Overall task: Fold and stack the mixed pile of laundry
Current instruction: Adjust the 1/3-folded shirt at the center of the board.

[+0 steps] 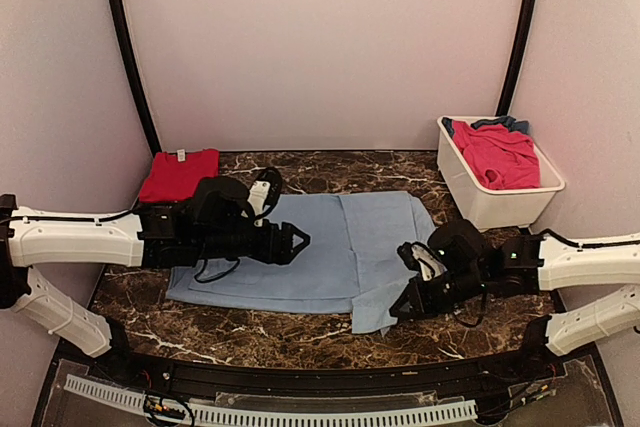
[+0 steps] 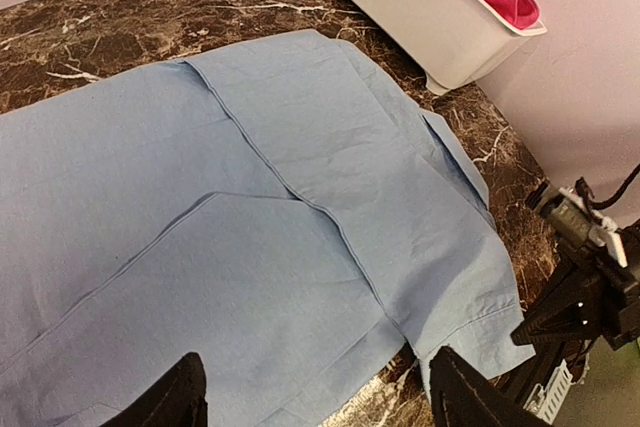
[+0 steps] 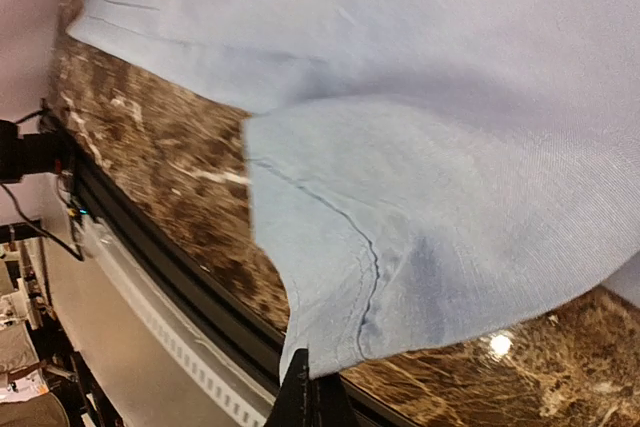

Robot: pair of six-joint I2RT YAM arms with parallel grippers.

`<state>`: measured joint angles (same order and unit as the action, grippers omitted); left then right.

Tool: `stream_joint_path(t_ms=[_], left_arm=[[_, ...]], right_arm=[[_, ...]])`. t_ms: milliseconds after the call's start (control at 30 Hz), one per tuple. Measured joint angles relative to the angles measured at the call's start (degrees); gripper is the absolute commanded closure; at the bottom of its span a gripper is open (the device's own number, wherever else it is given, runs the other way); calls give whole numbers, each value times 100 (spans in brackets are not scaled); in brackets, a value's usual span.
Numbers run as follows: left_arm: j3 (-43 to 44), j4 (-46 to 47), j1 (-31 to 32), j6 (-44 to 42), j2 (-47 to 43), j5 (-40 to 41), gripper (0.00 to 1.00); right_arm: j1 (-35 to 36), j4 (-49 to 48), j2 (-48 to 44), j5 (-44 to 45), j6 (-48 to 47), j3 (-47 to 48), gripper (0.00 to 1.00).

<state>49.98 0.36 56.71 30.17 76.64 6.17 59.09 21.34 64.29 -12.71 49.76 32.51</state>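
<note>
A large light-blue shirt (image 1: pixel 320 247) lies spread flat on the marble table, with one panel folded over its right half. My left gripper (image 1: pixel 298 240) hovers open over the shirt's left part; in the left wrist view the left gripper (image 2: pixel 315 367) has cloth and some bare marble beneath its wide-apart fingers. My right gripper (image 1: pixel 400 312) is at the shirt's near right corner. The right wrist view shows the right gripper (image 3: pixel 318 387) shut on the hem corner of the sleeve (image 3: pixel 400 247). A folded red piece (image 1: pixel 178 175) rests at the back left.
A white tub (image 1: pixel 495 202) at the back right holds a pink-red garment (image 1: pixel 495 152) and a darker blue piece (image 1: pixel 510 124). The tub (image 2: pixel 410 7) also shows in the left wrist view. The table's black front rail (image 3: pixel 170 257) runs close below the right gripper.
</note>
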Motion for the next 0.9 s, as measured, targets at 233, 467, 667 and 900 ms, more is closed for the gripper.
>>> stream_joint_path(t_ms=[233,467,667,900], left_arm=[[-258,79,-57,675,-105,-302,27],[-774,901,-57,1563,-247,-870,23],[-774,1305,-17,2203,-299,-879,20],[-772,2111,-17,2931,-225,-850,13]], right_arm=[[-225,-780,-142,308,-129,750,100],[-339,-1213,-15,885,-251,1134,100],[-422,-1967,323,1261,-459,1456,100],[-439,-2907,918,1298,-603,1532,100]])
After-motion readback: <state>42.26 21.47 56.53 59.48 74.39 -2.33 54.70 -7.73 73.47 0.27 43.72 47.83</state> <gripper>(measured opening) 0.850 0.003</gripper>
